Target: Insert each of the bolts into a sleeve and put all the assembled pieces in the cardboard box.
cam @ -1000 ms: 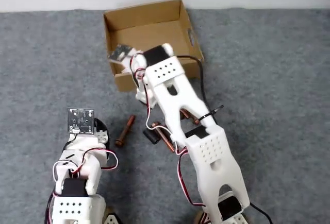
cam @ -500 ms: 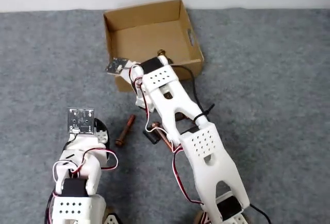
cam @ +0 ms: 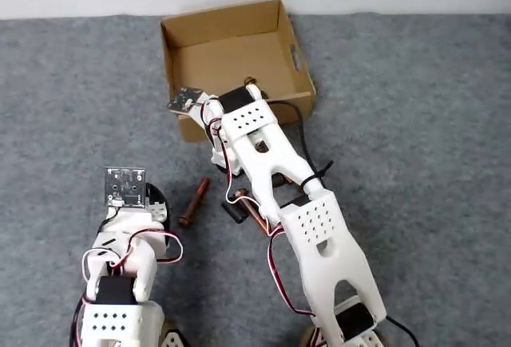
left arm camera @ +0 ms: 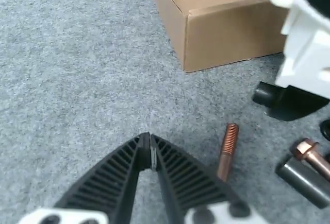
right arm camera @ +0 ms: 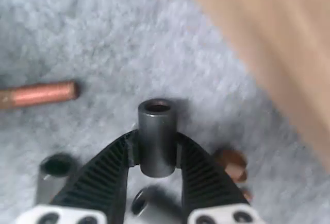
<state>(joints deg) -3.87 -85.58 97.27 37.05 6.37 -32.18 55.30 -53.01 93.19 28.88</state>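
Observation:
My right gripper [right arm camera: 156, 140] is shut on a dark sleeve [right arm camera: 157, 131], held upright above the carpet beside the cardboard box [right arm camera: 268, 54]. Below it lie a copper bolt [right arm camera: 38, 94], another sleeve [right arm camera: 54, 167] and a copper bolt head [right arm camera: 232, 165]. From above, the right arm [cam: 263, 147] stretches to the front wall of the box [cam: 184, 52]. A copper bolt head [cam: 250, 82] shows inside it. A loose bolt [cam: 194, 202] and a sleeve with a bolt beside it [cam: 239, 210] lie on the carpet. My left gripper [left arm camera: 149, 149] is shut and empty, near the loose bolt [left arm camera: 227, 149].
Grey carpet [cam: 415, 124] covers the table, with free room to the right and far left. The left arm [cam: 126, 243] sits at the near left. Another copper bolt [cam: 283, 176] lies partly under the right arm. Red and black cables [cam: 315, 167] hang off that arm.
The right arm has drawn back a little from the box's front wall, uncovering the copper bolt head inside the box. The left arm has not moved.

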